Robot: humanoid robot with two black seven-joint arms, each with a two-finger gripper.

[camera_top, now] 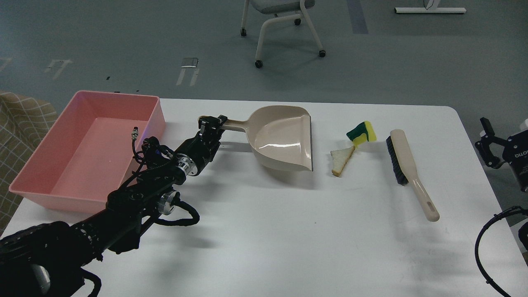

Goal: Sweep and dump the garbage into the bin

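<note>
My left gripper (211,123) is shut on the end of the handle of the beige dustpan (284,138), whose mouth faces right. The garbage lies on the table outside the pan, to its right. The yellow sponge with a green side (362,133) is next to the brush head. The triangular white bread slice (341,160) lies just in front of it. The pink bin (86,148) stands empty at the table's left edge, beside my left arm. My right gripper (488,142) hangs open and empty off the table's right edge.
A beige hand brush with dark bristles (406,165) lies on the table at the right, handle toward me. A wheeled chair (280,24) stands on the floor beyond the table. A checked fabric thing (20,123) sits left of the bin.
</note>
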